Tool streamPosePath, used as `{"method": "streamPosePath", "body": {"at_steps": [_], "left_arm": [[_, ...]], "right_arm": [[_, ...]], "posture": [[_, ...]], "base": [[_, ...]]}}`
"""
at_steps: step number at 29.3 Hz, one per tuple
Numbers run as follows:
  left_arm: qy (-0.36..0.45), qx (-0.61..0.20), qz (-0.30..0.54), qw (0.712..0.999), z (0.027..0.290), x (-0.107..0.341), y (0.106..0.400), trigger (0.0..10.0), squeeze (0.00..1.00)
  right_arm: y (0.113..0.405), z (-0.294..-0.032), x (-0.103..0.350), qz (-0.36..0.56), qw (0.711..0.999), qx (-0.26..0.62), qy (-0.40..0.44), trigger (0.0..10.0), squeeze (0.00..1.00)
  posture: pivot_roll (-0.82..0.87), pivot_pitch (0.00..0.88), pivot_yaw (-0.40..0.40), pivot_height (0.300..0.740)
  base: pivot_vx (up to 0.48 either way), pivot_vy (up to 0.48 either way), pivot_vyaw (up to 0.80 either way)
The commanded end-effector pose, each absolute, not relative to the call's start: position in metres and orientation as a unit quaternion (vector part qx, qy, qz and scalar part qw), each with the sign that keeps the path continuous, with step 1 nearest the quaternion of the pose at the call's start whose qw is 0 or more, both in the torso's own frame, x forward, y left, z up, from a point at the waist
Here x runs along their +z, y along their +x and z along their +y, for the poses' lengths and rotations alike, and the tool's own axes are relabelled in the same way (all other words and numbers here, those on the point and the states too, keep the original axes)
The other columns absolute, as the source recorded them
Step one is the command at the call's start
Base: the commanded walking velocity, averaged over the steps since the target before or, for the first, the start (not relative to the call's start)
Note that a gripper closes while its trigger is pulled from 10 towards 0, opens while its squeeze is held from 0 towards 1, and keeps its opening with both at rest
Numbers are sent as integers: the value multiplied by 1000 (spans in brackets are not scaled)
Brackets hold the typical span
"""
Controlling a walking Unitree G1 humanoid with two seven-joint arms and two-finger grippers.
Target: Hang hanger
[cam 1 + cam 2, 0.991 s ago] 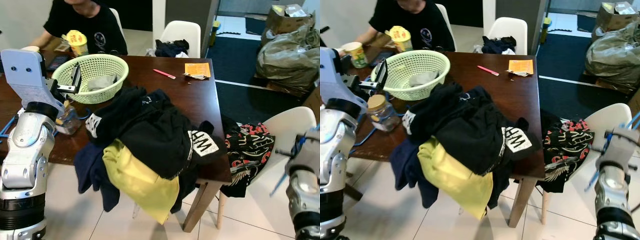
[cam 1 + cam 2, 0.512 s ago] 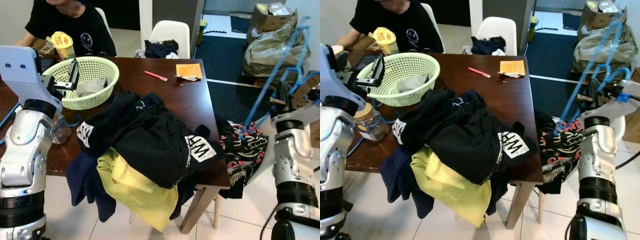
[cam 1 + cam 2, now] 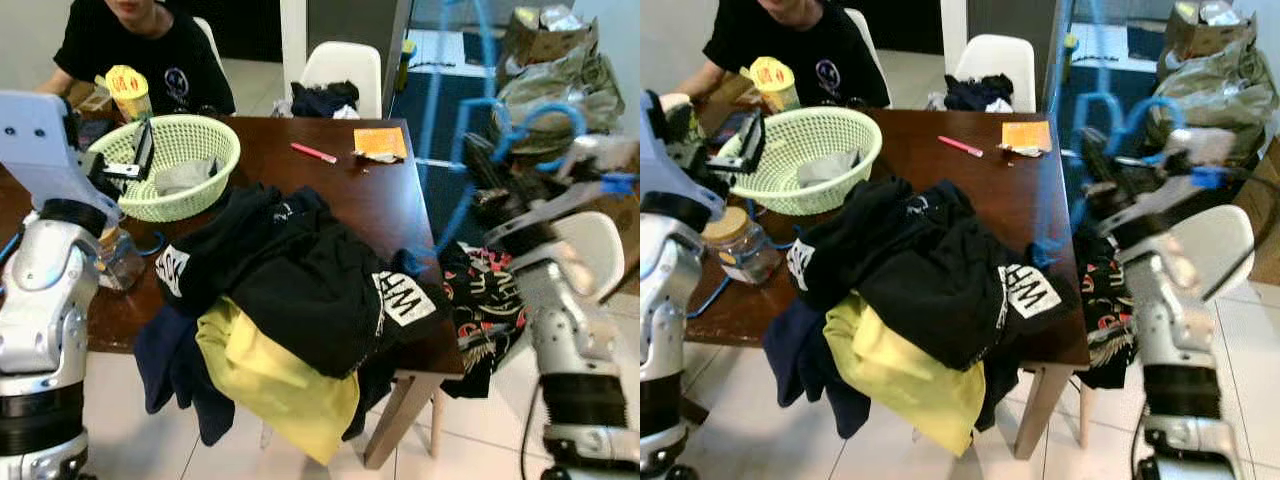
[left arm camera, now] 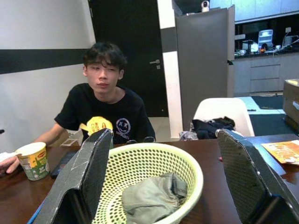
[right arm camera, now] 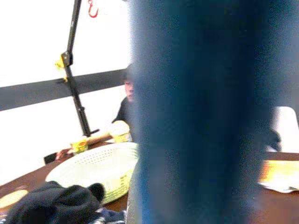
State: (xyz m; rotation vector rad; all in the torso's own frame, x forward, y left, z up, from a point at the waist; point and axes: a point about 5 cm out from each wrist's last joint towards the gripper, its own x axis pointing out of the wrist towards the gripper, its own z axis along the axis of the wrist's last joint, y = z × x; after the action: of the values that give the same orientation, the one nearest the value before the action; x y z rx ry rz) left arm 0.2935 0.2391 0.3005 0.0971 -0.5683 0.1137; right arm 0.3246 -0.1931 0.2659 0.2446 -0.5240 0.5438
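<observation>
A blue plastic hanger (image 3: 530,107) is held up at the right edge of the table (image 3: 370,195), blurred by motion. My right gripper (image 3: 487,170) is shut on it, with the hanger's lower end reaching down toward a heap of black, navy and yellow clothes (image 3: 300,280). In the right wrist view the hanger (image 5: 196,116) is a wide blue blur close to the camera. My left gripper (image 3: 145,155) is raised at the table's left, open and holding nothing, its fingers (image 4: 93,168) framing a green mesh basket (image 4: 154,163).
A person in a black shirt (image 3: 150,50) sits at the far left of the table. A jar (image 3: 115,255), a pink pen (image 3: 313,152) and an orange paper (image 3: 380,142) lie on it. A white chair (image 3: 590,250) with a patterned garment (image 3: 490,300) stands right; full bags (image 3: 560,70) behind.
My right arm has come up from beside the white chair and swung the blue hanger left, over the table's right edge. My left arm has stayed by the basket.
</observation>
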Motion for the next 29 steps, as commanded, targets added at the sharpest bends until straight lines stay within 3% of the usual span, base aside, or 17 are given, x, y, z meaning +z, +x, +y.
{"method": "streamPosePath", "body": {"at_steps": [1,11,21,29], "left_arm": [[54,64,-275,958,245,298,292,10000,0],[23,90,-265,960,257,291,291,10000,0],[3,100,-253,962,258,282,291,10000,0],[0,92,-252,963,253,281,293,10000,0]], "right_arm": [[322,-189,266,-252,919,278,121,10000,0],[321,-163,255,-209,920,319,92,10000,0],[314,-157,257,-200,917,335,87,10000,0],[311,-157,259,-205,915,335,89,10000,0]], "posture": [[70,99,23,740],[85,100,17,740],[85,100,18,740],[77,77,26,740]], "base": [[368,0,0],[480,0,0],[480,0,0],[480,0,748]]}}
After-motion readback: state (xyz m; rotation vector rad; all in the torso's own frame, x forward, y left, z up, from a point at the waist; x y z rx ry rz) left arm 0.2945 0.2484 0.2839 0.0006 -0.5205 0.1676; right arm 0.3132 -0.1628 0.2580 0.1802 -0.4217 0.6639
